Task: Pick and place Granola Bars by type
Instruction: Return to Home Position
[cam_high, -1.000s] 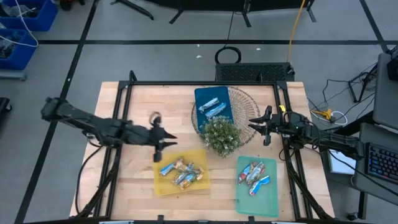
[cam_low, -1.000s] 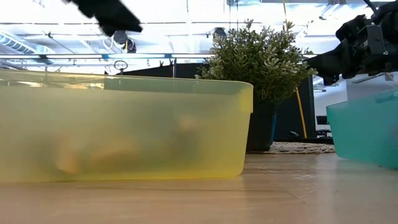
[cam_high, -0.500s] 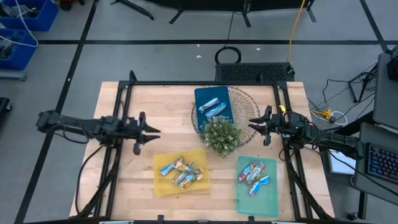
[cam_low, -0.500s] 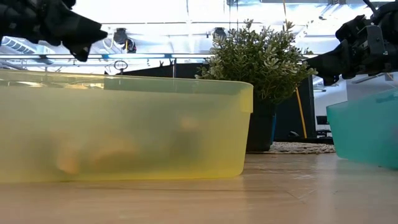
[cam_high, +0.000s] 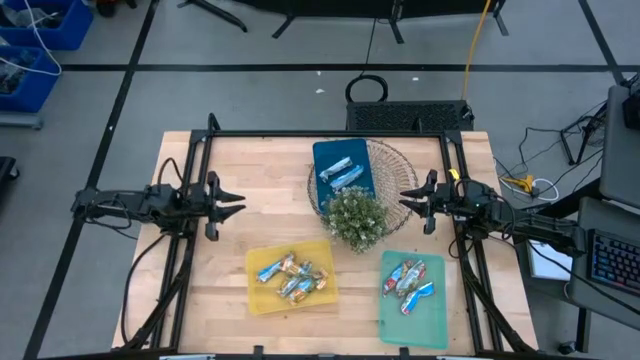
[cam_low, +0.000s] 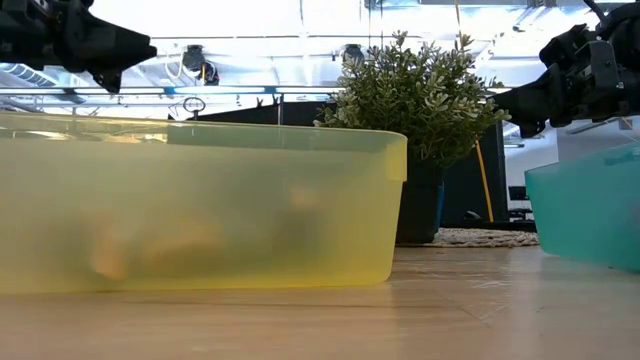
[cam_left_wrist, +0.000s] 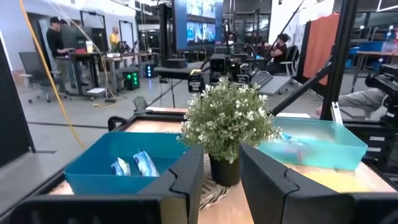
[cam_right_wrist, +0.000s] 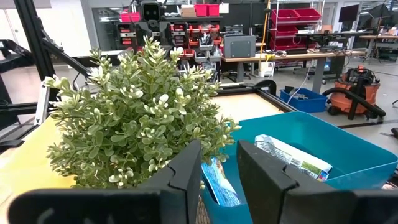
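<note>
Granola bars lie in three trays. Two blue-silver ones (cam_high: 340, 172) are in the blue tray (cam_high: 325, 152), also seen in the left wrist view (cam_left_wrist: 134, 165) and the right wrist view (cam_right_wrist: 291, 156). Several gold-brown and blue bars (cam_high: 294, 277) lie in the yellow tray (cam_high: 258, 298). Several red and blue bars (cam_high: 408, 279) lie in the teal tray (cam_high: 388, 312). My left gripper (cam_high: 236, 199) hovers open over the table's left half, pointing at the plant. My right gripper (cam_high: 404, 199) hovers open just right of the plant, empty.
A bushy green plant (cam_high: 356, 217) in a dark pot stands mid-table on a round woven mat (cam_high: 392, 160) that also bears the blue tray. It sits between both grippers. Bare wood lies left of the yellow tray. A black frame borders the table.
My left gripper has drawn back from above the yellow tray's far left corner, moving toward the table's left and far edge and levelling out. It stays open and empty. The right arm and the bars have kept still.
</note>
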